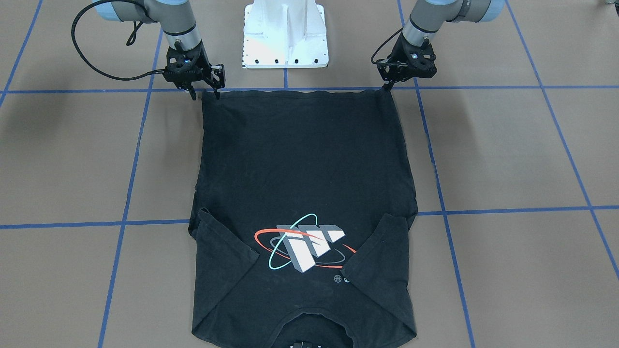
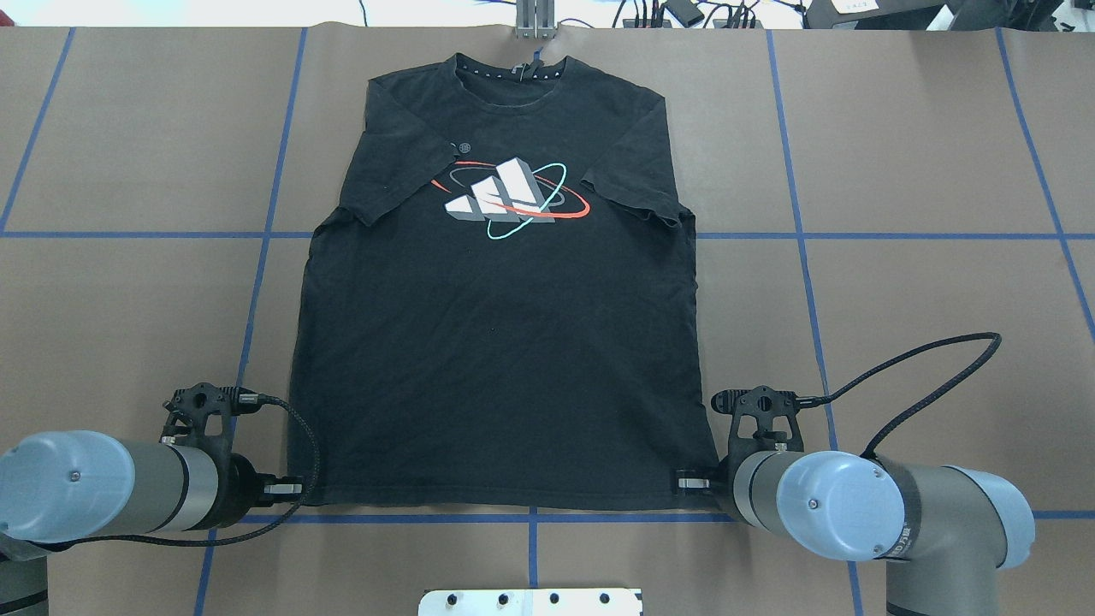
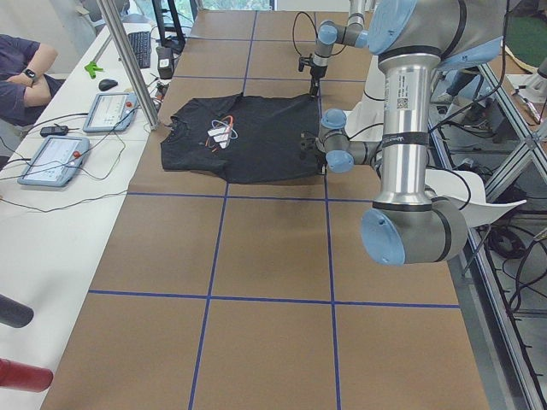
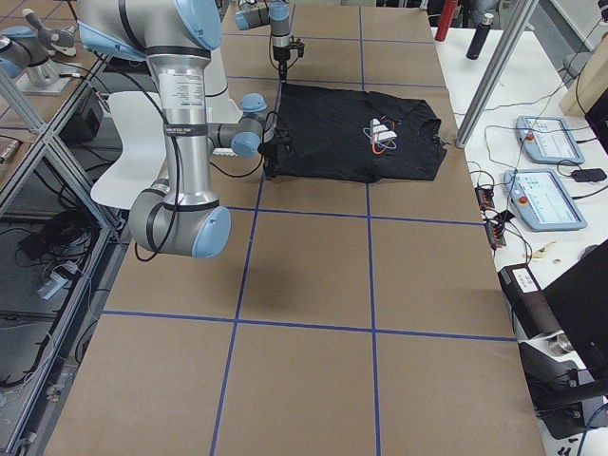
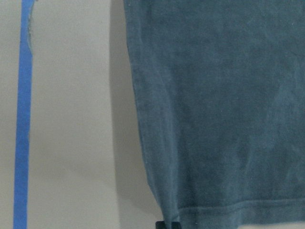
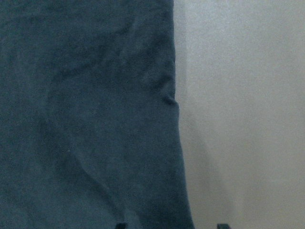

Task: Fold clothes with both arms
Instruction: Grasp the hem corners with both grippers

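The black T-shirt [image 1: 300,159] lies flat and print-up on the brown table, its neck away from the robot and its sleeves folded inward; it also shows in the overhead view [image 2: 496,359]. My left gripper [image 1: 387,88] is down at the hem corner on its side, and the left wrist view shows its tips [image 5: 169,224] shut together on the hem edge. My right gripper [image 1: 205,94] is open and its two fingers straddle the other hem corner. In the right wrist view [image 6: 171,225] the tips stand apart, with the shirt's edge [image 6: 86,119] between them.
The white pedestal base [image 1: 285,34] stands just behind the hem, between the arms. Blue tape lines [image 2: 530,235] grid the table. Control pendants [image 3: 51,158] and a seated person [image 3: 21,77] are at a side table beyond the neck end, by a metal post [image 3: 128,60].
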Tool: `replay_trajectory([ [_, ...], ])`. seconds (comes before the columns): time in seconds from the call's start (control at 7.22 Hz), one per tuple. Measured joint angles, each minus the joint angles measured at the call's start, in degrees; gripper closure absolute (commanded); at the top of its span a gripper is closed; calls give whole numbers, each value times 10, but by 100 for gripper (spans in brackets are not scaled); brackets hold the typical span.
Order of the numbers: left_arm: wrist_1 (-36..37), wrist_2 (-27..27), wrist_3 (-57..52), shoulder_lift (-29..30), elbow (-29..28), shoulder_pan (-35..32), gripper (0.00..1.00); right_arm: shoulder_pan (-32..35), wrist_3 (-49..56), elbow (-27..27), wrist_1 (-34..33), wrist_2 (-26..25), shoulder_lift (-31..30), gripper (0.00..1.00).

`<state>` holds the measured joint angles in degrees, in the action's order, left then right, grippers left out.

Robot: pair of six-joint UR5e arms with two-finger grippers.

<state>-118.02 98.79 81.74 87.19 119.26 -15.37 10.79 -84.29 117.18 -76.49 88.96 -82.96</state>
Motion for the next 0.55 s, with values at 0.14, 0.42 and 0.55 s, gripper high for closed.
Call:
replay_trajectory([
  [0.14, 0, 0, 0, 0, 0, 0, 100, 0, 0, 0, 0, -1, -1, 48],
  [0.42, 1, 0, 0, 0, 1, 0, 100, 0, 0, 1, -1, -1, -2, 60],
  [0.55, 1, 0, 0, 0, 1, 0, 100, 0, 0, 3, -1, -1, -3, 64],
])
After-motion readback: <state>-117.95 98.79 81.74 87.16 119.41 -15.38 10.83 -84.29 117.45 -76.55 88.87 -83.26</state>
